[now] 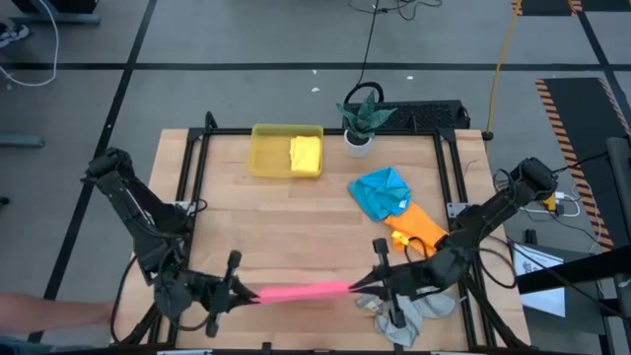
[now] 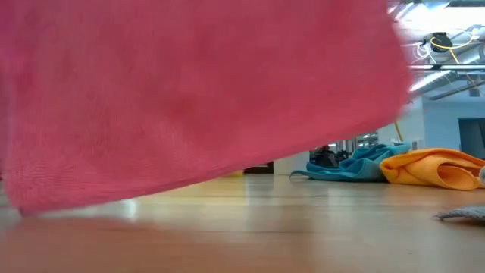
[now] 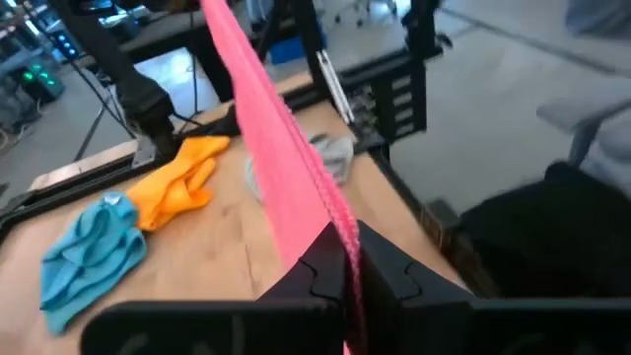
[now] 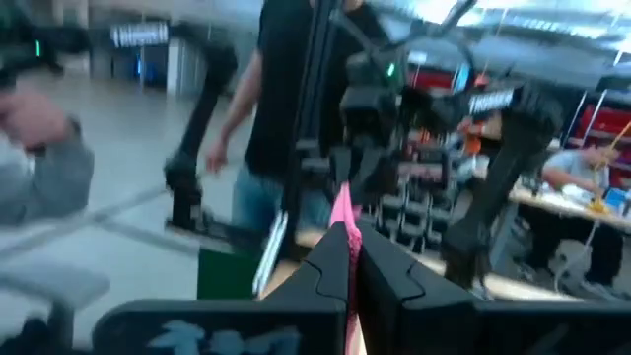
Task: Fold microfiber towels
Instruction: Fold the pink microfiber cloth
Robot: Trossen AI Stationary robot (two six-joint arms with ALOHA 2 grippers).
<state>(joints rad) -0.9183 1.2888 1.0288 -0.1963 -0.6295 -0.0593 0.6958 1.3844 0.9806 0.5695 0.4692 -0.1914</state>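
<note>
A pink towel [image 1: 301, 291] is stretched as a narrow band between my two grippers near the table's front edge. My left gripper [image 1: 243, 292] is shut on its left end and my right gripper [image 1: 361, 286] on its right end. In the low view the pink towel [image 2: 189, 98] hangs as a wide sheet with its lower edge just above the wood. A blue towel [image 1: 383, 190] and an orange towel [image 1: 419, 225] lie crumpled at the right. A grey towel [image 1: 414, 308] lies under my right arm. A folded yellow towel [image 1: 306, 153] rests in the yellow tray [image 1: 266, 158]. My left gripper pinches the pink towel's upper edge at its left end [image 3: 340, 232] between its two fingers, coming about level from the table's left. The cloth runs taut away from the fingers toward the other arm. My right gripper pinches the towel's upper edge at its right end [image 4: 342, 212] between its two fingers, coming about level from the table's right. Only a small tuft shows above the fingers; the rest is hidden behind them.
A potted plant [image 1: 360, 118] stands at the far edge beside the tray. Black frame rails [image 1: 197, 168] run along the table's sides. A person's bare forearm shows off the table's near left corner. Bare wood lies in the table's middle [image 1: 286, 227].
</note>
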